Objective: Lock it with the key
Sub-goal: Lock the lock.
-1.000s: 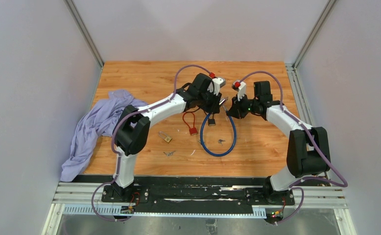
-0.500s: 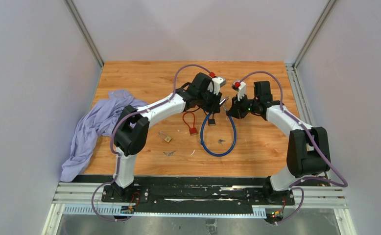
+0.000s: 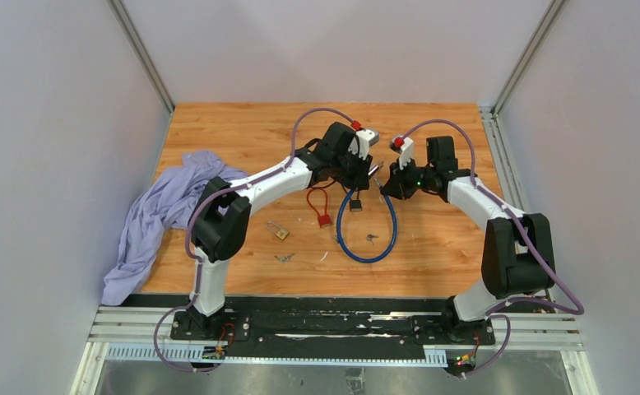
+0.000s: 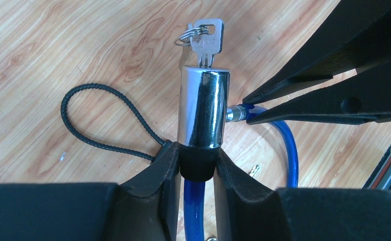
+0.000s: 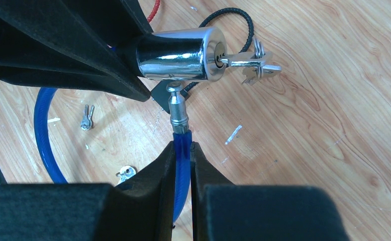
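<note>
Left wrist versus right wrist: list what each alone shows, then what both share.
Left wrist only: the whole loop of the black cord. Right wrist only: a red cable and the lock's keyhole face. Both: the lock, the key in it, the left tool clamped on the base of the lock, the right tool on the blue cable, its pin at the lock's side.

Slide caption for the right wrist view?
Right hand, shut on the blue cable, holds its metal end pin at the side of the chrome lock cylinder; silver key in the keyhole.
</note>
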`<state>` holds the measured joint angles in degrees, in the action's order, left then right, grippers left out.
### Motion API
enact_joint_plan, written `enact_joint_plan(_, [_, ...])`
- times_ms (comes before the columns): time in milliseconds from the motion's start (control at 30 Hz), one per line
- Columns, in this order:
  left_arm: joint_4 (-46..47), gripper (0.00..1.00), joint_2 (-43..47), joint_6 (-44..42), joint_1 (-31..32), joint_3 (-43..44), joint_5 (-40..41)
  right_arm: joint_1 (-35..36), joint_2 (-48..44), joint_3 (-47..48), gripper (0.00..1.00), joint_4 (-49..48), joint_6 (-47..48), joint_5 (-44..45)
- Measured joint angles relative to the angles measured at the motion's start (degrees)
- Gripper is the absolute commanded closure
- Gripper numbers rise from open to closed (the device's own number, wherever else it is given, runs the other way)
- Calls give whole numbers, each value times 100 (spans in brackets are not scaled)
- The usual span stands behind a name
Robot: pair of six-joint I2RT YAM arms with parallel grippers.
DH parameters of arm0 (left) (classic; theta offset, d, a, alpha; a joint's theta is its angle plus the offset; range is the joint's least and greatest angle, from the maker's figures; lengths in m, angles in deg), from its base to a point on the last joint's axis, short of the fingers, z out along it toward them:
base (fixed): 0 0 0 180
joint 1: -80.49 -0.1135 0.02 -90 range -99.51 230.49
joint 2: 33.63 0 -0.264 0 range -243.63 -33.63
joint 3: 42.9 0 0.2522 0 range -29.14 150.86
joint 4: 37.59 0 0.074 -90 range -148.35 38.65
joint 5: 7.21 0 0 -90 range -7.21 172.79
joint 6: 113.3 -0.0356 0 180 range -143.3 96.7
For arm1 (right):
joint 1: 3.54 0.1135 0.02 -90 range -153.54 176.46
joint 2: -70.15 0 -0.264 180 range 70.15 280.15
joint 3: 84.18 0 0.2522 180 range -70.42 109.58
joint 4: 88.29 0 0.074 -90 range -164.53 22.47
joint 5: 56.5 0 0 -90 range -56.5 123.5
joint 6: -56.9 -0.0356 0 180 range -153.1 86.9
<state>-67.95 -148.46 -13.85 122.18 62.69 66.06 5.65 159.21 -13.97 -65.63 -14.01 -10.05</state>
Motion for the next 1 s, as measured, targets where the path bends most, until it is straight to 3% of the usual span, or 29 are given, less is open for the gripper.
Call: enact_joint_plan(1000, [9, 100, 0, -70, 61, -94, 7, -7, 0, 0, 99, 79, -4, -61])
